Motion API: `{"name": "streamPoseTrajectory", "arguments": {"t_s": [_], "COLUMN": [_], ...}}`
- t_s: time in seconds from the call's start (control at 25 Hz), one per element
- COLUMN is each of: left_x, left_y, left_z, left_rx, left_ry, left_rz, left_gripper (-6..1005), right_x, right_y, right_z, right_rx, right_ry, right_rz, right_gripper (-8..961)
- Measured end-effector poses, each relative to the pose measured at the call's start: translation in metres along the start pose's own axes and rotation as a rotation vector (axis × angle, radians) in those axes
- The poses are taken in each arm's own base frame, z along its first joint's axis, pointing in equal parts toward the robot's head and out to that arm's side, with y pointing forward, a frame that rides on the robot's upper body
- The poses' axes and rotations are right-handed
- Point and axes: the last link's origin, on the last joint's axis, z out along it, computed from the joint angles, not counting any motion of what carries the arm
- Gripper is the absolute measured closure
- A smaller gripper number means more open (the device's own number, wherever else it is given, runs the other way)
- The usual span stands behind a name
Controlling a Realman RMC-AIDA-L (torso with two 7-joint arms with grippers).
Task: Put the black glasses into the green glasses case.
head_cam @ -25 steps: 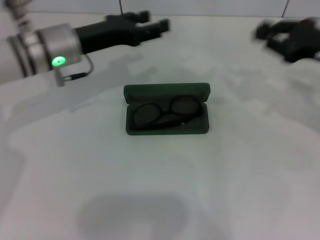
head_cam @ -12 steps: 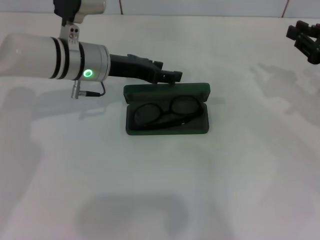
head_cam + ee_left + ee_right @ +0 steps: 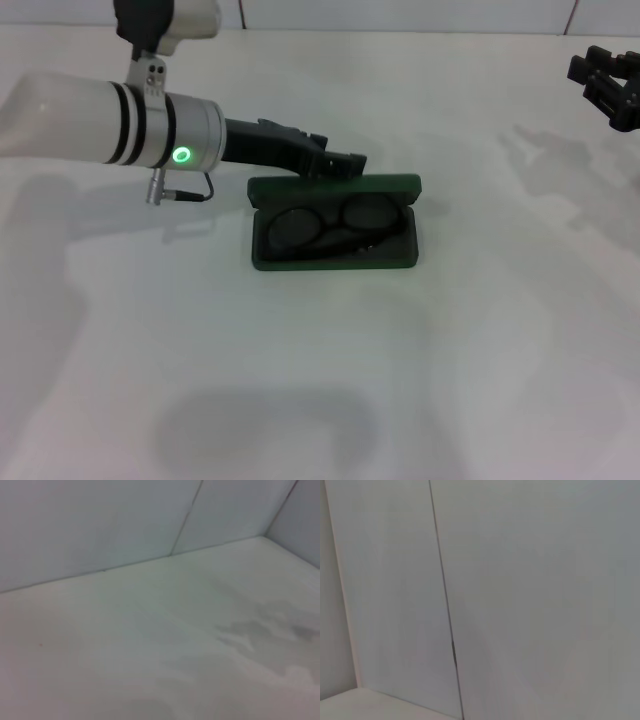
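Glasses (image 3: 330, 228) lying folded inside the open case (image 3: 334, 222), mid-table (image 3: 420, 360), lid raised at the far side. Left claw (image 3: 338, 161) reaching in from the left, tips just behind the lid's far edge; it is open. Right claw (image 3: 608, 85) off at the far right, well apart from the case; it is partly open. Wrist views: only bare wall and table.

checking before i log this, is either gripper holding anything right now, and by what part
Nothing is held. The black glasses lie in the green glasses case; left gripper hovers behind its lid, right gripper far off.
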Motion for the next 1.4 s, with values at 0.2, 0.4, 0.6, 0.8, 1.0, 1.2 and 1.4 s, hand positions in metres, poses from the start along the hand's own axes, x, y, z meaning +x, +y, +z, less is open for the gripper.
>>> {"name": "streamPoseTrajectory", "arguments": {"t_s": [0.2,0.4,0.6,0.8,1.0,1.2,1.4], "left_x": [-0.008,-0.025,-0.028,-0.026,-0.061,-0.085,-0.092], "left_y": [0.005,0.01,0.018,0.041,0.054,0.055,0.059], "left_z": [0.001,0.001,0.001,-0.051,-0.109,-0.116,-0.113], "left_rx": [-0.032,-0.059,-0.113,-0.34,-0.464,-0.445,-0.454], "left_ry": [-0.049,-0.058,0.034,0.408,0.582,0.563,0.543], "left_rz": [0.016,0.042,0.084,0.249,0.36,0.366,0.373], "left_gripper": [200,199,198,197,195,194,153], "right_x": [0.002,0.004,0.004,0.001,0.01,0.018,0.022], "right_y": [-0.001,-0.006,0.002,0.057,0.082,0.1,0.106], "right_z": [-0.001,-0.001,0.001,-0.001,0.002,0.013,0.013], "right_rx": [0.007,0.033,-0.022,-0.429,-0.564,-0.651,-0.681], "right_ry": [0.002,0.015,0.017,0.029,0.032,0.011,-0.027], "right_rz": [0.0,-0.013,-0.043,-0.118,-0.162,-0.171,-0.198], "right_gripper": [627,623,618,613,608,523,318]}}
